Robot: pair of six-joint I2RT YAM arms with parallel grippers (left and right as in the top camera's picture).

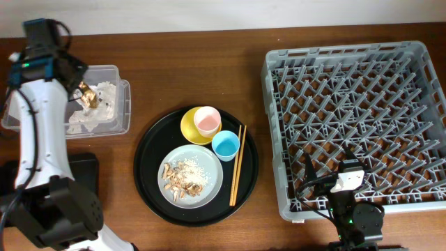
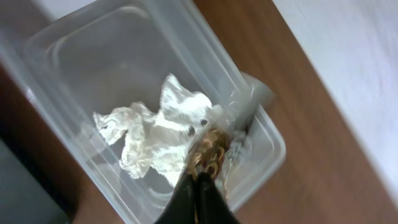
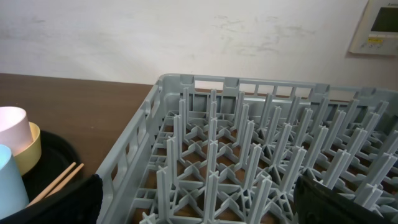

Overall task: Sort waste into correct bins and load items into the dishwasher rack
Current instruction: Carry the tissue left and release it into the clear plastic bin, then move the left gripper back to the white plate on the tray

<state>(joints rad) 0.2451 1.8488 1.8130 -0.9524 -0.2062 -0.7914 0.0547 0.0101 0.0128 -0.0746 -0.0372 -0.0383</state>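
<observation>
My left gripper hangs over the clear tub, shut on a gold foil wrapper at its tips. Crumpled white paper lies in the tub below. Rice and brown scraps cover the grey plate. Beside it are the yellow dish, pink cup, blue cup and chopsticks. My right gripper stands open at the near left corner of the dishwasher rack, holding nothing.
The plate, dish, cups and chopsticks rest on a round black serving tray mid-table. A shallow black tray lies at the left, partly hidden by my left arm. The rack's upright pegs rise just ahead of my right fingers.
</observation>
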